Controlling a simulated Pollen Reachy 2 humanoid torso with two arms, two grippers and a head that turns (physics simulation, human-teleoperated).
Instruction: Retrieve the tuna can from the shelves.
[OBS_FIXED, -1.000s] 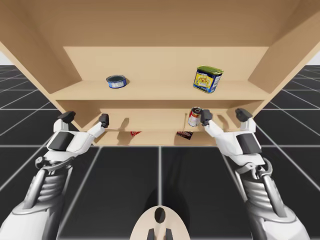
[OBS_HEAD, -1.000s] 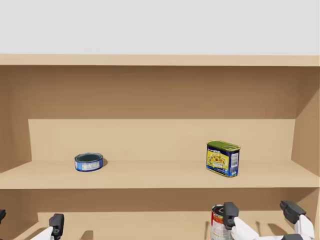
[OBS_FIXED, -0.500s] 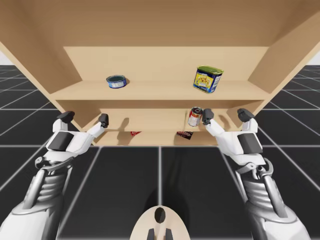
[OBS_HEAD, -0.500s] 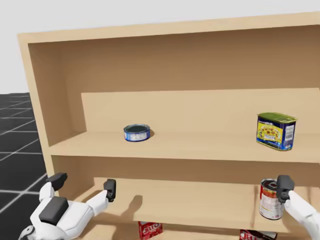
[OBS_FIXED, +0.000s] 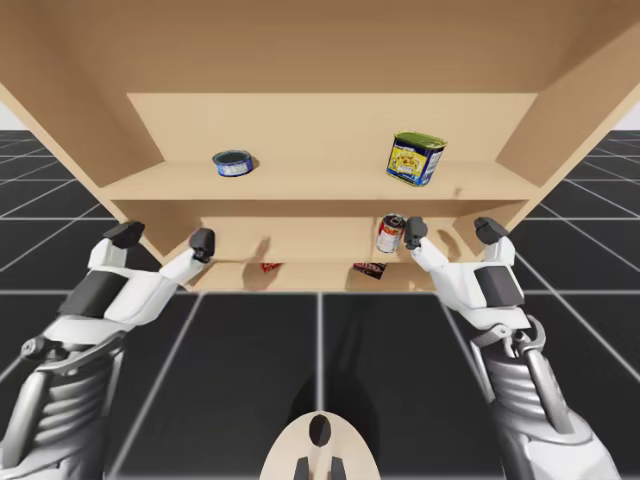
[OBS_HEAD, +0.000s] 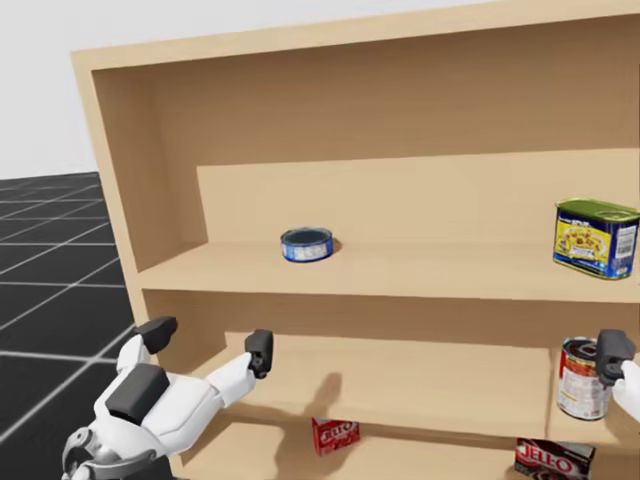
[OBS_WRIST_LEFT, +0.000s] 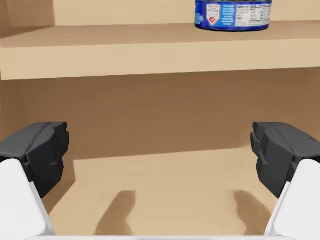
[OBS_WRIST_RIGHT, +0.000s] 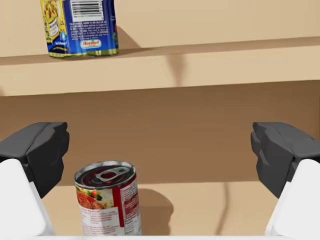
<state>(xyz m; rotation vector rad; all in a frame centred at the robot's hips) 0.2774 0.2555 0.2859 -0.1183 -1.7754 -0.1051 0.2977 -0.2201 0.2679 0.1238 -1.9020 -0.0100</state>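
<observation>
While left gripper (OBS_FIXED: 163, 237) and right gripper (OBS_FIXED: 451, 231) gape wide, tuna can (OBS_FIXED: 233, 162) set back from upper shelf (OBS_FIXED: 320, 183) edge

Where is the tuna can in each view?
High view: tuna can on the upper shelf, left part.
Head view: tuna can on that shelf, near picture centre.
Left wrist view: tuna can on that shelf, above and ahead of left gripper.
Shared landmark: the upper shelf.
</observation>
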